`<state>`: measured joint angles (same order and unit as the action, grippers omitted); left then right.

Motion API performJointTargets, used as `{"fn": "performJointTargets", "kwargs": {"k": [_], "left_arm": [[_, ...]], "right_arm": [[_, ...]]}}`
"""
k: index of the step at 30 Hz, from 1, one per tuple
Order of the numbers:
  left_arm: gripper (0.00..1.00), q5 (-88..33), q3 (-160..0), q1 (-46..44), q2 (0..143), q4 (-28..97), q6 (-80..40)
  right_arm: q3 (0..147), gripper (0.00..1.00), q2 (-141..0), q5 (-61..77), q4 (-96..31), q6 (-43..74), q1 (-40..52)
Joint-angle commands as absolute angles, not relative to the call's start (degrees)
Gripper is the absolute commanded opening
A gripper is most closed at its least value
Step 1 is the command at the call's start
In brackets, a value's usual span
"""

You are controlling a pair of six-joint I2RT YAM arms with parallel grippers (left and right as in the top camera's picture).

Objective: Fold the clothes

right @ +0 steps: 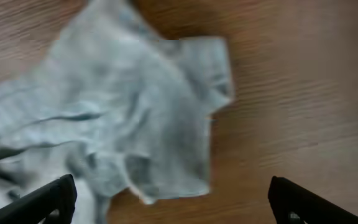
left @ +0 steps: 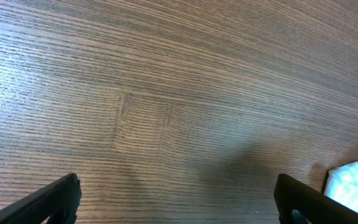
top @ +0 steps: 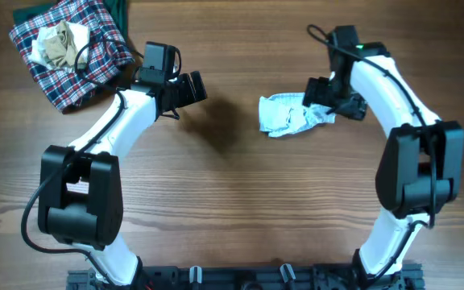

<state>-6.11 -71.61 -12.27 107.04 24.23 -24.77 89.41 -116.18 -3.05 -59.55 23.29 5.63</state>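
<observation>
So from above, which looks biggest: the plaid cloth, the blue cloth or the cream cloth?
Largest: plaid cloth.
Then blue cloth and cream cloth, about alike; the right pincer hides some blue.

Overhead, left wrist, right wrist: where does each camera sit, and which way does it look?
Overhead: above the brown wooden table, looking straight down on left arm, right arm, crumpled pale blue garment and red plaid cloth pile.
Left wrist: on the left arm, facing bare wood; its open jaws' tips show at the bottom corners.
Right wrist: on the right arm, facing the garment; open jaws' tips show likewise.
Shared: the garment shows in all three.
</observation>
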Motion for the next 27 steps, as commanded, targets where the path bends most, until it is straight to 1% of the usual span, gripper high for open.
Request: {"fn": "performJointTargets", "kwargs": {"k": [1, 3, 5, 14, 18, 27], "left_arm": [[1.00, -7.07, -71.20, -12.64, 107.70, 24.34, -26.22], [1.00, -7.05, -71.20, -12.64, 107.70, 24.29, -26.22], [1.00, -7.03, -71.20, -12.64, 107.70, 24.25, -26.22], [1.00, -7.03, -71.20, -12.64, 107.70, 24.32, -26.20], [1.00, -7.03, -71.20, -12.64, 107.70, 24.36, -26.20], [1.00, -7.03, -71.20, -12.64, 107.70, 24.77, -26.20]], "right_arm": [[90.26, 1.00, -116.03, 0.12, -60.49, 23.83, 2.52], [89.58, 1.00, -116.03, 6.02, -58.11, 20.71, 1.50], [88.38, 1.00, -116.05, 9.78, -55.83, 19.99, 0.89], [80.64, 1.00, -116.05, 12.05, -49.80, 22.72, 0.49], [80.38, 1.00, -116.05, 12.12, -48.84, 22.68, -0.47], [80.09, 1.00, -117.78, 18.09, -43.07, 22.68, -0.80]]}}
